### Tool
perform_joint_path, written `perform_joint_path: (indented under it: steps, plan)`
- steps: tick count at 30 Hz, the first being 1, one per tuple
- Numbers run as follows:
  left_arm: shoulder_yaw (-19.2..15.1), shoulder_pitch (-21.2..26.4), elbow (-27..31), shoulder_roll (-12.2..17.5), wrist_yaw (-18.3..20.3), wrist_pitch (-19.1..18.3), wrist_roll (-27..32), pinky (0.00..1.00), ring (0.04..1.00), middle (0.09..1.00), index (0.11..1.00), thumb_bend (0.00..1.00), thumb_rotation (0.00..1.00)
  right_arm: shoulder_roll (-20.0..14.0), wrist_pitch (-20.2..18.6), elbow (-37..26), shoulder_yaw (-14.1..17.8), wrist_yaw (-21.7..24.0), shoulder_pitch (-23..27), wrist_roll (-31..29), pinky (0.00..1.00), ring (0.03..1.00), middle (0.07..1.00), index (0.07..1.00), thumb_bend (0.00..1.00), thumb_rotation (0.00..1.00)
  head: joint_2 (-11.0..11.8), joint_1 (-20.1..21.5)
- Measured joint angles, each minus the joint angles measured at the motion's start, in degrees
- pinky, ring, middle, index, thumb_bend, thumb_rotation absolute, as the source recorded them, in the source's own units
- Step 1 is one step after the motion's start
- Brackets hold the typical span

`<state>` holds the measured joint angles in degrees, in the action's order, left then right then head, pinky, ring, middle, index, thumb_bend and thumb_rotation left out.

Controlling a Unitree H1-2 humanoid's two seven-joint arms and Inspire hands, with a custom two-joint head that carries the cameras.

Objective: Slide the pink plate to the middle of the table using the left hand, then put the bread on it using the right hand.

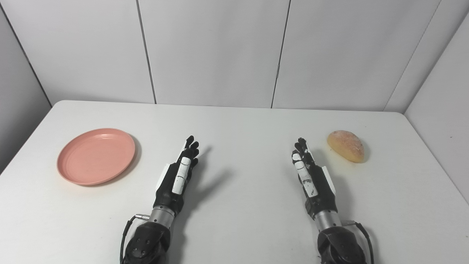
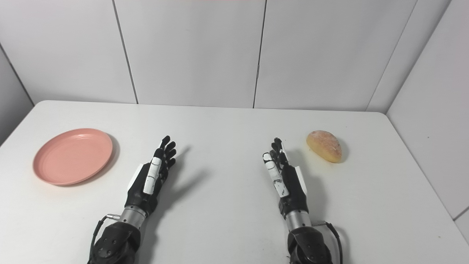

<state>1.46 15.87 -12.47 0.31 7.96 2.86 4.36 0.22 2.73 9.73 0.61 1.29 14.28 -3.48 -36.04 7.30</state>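
The pink plate (image 1: pixel 96 155) lies flat on the left part of the white table (image 1: pixel 242 124). A golden bread roll (image 1: pixel 346 145) rests on the right part. My left hand (image 1: pixel 179 174) hovers over the table right of the plate, a clear gap between them, fingers straight and apart, holding nothing. My right hand (image 1: pixel 309 175) is held the same way, edge-up, just left of the bread and not touching it. The same layout shows in the right eye view: plate (image 2: pixel 72 155), bread (image 2: pixel 324 145), left hand (image 2: pixel 152 175), right hand (image 2: pixel 284 176).
White wall panels (image 1: pixel 220 51) close off the table's far side and the right side. The table's left edge runs close to the plate. Between the two hands lies bare tabletop.
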Motion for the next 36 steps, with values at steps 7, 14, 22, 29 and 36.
perform_joint_path:
  steps: [7,14,22,29,36]
  plan:
    - [0.73,0.06,-0.52,-0.3,-0.26,0.76,-0.94,1.0,1.0,1.0,1.0,0.66,1.0,-1.15,0.09,0.17,0.14,1.61,0.02,-1.1,1.0,1.0,1.0,1.0,0.6,0.84,4.92,-13.8]
    - [1.53,1.7,-3.95,-2.83,-3.37,3.33,-3.63,1.0,1.0,1.0,1.0,0.74,1.0,-4.2,1.95,2.47,1.91,5.0,-0.38,-4.17,1.0,1.0,1.0,1.0,0.57,0.86,9.58,-22.85]
    - [3.16,2.65,-6.08,-4.58,-4.52,5.57,-5.64,1.0,1.0,1.0,1.0,0.71,1.0,-4.72,5.51,3.59,2.7,5.71,-0.3,-4.63,1.0,1.0,1.0,1.0,0.56,0.85,11.87,-24.87]
    - [1.86,3.13,-6.93,-5.28,-5.9,7.68,-5.38,1.0,1.0,1.0,1.0,0.75,1.0,-4.96,6.48,3.66,2.76,6.2,-0.31,-5.13,1.0,1.0,1.0,1.0,0.52,0.85,12.83,-25.4]
    - [0.04,4.22,-7.86,-5.23,-7.0,9.58,-4.24,1.0,1.0,1.0,0.992,0.75,1.0,-5.12,6.75,3.66,2.77,6.57,-0.34,-5.1,1.0,1.0,1.0,1.0,0.5,0.86,13.45,-25.84]
